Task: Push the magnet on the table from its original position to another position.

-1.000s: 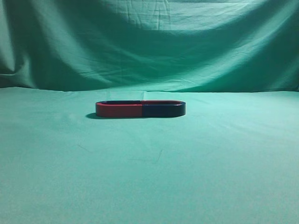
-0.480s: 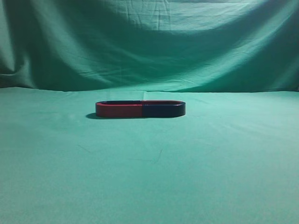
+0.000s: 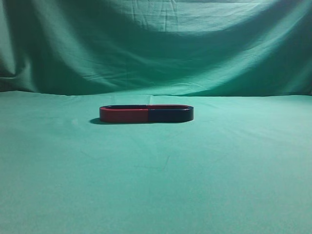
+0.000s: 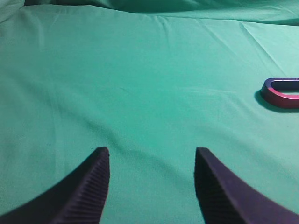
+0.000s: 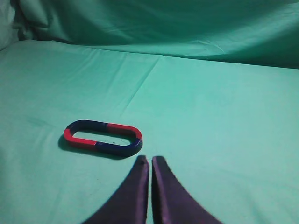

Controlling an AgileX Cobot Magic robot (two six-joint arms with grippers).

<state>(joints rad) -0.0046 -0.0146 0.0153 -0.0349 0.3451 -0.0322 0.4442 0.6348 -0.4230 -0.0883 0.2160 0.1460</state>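
The magnet, low and dark navy with a thin reddish top rim, lies on the green table near the middle. It is joined end to end with a red U-shaped magnet into one flat oval. In the right wrist view the oval lies ahead and left of my right gripper, which is shut and empty; its navy end is well away from the fingertips. My left gripper is open and empty over bare cloth. Only one end of the oval, navy and red, shows at that view's right edge. Neither gripper shows in the exterior view.
A draped green cloth backdrop hangs behind the table. Green cloth surrounds the oval on all sides, with faint creases in it.
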